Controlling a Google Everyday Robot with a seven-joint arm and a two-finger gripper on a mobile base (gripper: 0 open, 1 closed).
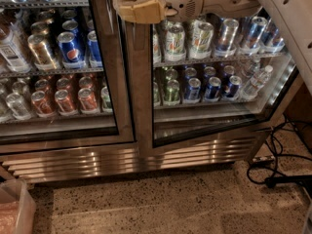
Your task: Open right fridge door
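Observation:
The right fridge door [142, 106] has a wide brushed-steel frame and a black-bordered glass pane, with green, silver and blue cans behind it. Its bottom edge slants, so it stands slightly ajar, with the left edge nearer me and the hinge at the right. My gripper [132, 6], tan-coloured on a white arm [287, 23], is at the top of the view. It sits against the upper left edge of this door, by the centre seam. The door's handle is hidden behind the gripper or out of view.
The left door [109, 82] is shut, fronting blue Pepsi and orange cans [70, 48]. A steel grille [97, 162] runs along the fridge base. Black cables [273, 172] lie on the speckled floor at the right. A clear plastic bin [14, 208] stands at the bottom left.

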